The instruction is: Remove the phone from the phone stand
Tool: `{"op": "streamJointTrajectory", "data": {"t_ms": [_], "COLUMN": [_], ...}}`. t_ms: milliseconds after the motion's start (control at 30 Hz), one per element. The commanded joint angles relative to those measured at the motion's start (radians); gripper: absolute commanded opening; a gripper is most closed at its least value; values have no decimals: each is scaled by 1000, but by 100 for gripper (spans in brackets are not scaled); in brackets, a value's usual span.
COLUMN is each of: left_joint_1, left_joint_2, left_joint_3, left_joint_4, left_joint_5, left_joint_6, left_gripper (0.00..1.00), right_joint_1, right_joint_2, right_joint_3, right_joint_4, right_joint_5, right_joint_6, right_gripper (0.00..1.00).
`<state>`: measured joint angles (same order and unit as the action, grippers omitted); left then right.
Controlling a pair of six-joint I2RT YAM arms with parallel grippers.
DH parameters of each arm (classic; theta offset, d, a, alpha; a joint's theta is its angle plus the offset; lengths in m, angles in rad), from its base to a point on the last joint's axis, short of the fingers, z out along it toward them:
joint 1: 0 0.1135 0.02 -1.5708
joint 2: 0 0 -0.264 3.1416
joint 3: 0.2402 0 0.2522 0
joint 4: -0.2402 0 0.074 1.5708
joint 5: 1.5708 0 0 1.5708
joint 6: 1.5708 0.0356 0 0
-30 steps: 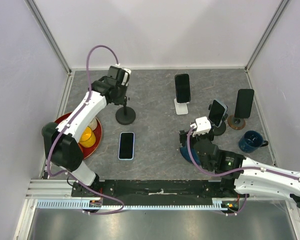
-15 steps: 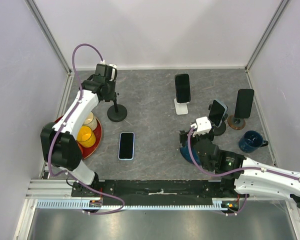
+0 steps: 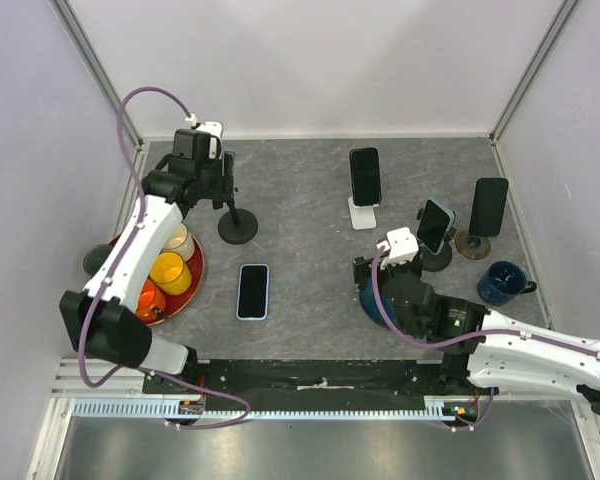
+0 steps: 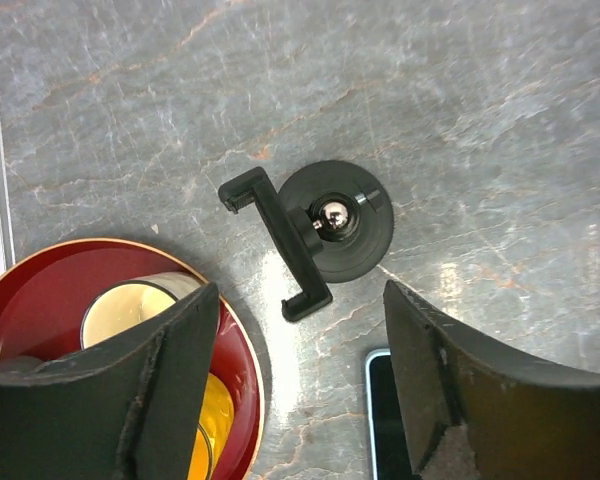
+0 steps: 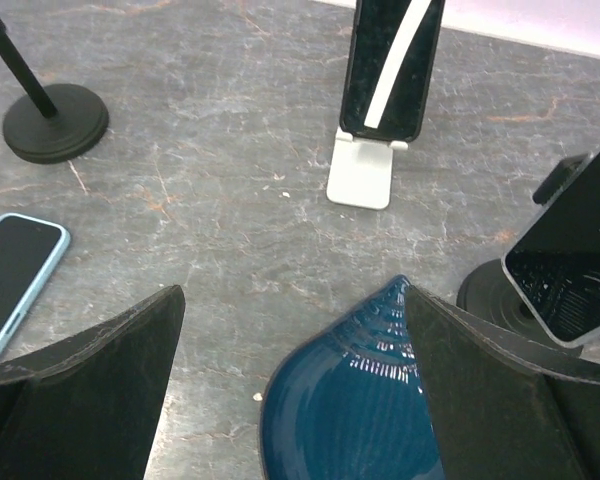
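Note:
A phone in a light-blue case (image 3: 252, 291) lies flat on the table, screen up; its corner shows in the left wrist view (image 4: 395, 425) and it appears again in the right wrist view (image 5: 12, 272). Just behind it stands an empty black phone stand (image 3: 237, 228), its clamp (image 4: 278, 246) holding nothing. My left gripper (image 3: 220, 178) (image 4: 300, 330) hovers above that stand, open and empty. My right gripper (image 3: 368, 283) (image 5: 292, 300) is open over a blue plate (image 5: 380, 400), gripping nothing.
Three other phones sit on stands: one on a white stand (image 3: 365, 177) (image 5: 390, 65), one on a black stand (image 3: 434, 227) (image 5: 570, 265), one on a round wooden base (image 3: 488, 208). A red tray (image 3: 193, 283) with yellow cups lies left. A blue mug (image 3: 502, 283) stands right.
My left gripper slid the empty stand leftward, then opened, let go of its stem and lifted away. The right arm barely moved.

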<state>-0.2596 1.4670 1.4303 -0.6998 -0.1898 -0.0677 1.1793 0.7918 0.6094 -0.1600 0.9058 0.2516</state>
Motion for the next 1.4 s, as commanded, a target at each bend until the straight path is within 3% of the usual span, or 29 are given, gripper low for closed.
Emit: {"op": "streamJointTrajectory", "data": {"t_ms": [0,200,433,633,833,1067,1200,1367], "left_joint_1": [-1,-1,-1,0,-1,0,-1,-1], "left_joint_2": [-131,-365,-698,-953,-1169,-1221,-1226,-1229], "left_joint_3": [-1,-85,-347,-577,-787,-812,-812,-812], "left_joint_4": [43,121,313,388,485,493,491,490], "left_joint_5": [26,42,124,49,-16,4,7,13], "left_joint_6": [-43,-72,-116,-109,-124,-138,-138,-138], "left_gripper": [77,78,80,84,85,85,84,84], "right_joint_1": [-9,-75,-347,-568,-685,-751,-761,-768], "right_joint_2": [23,113,349,608,845,1032,1078,1124], "right_joint_3": [102,220,387,524,679,834,872,891], "right_joint_4": [-25,-56,-49,49,122,123,126,129], "right_joint_5": [-44,-108,-301,-459,-564,-596,-521,-538], "right_joint_6": [18,-54,-65,-46,-64,-101,-112,-120], "right_gripper": [98,98,98,98,98,98,98,98]}}
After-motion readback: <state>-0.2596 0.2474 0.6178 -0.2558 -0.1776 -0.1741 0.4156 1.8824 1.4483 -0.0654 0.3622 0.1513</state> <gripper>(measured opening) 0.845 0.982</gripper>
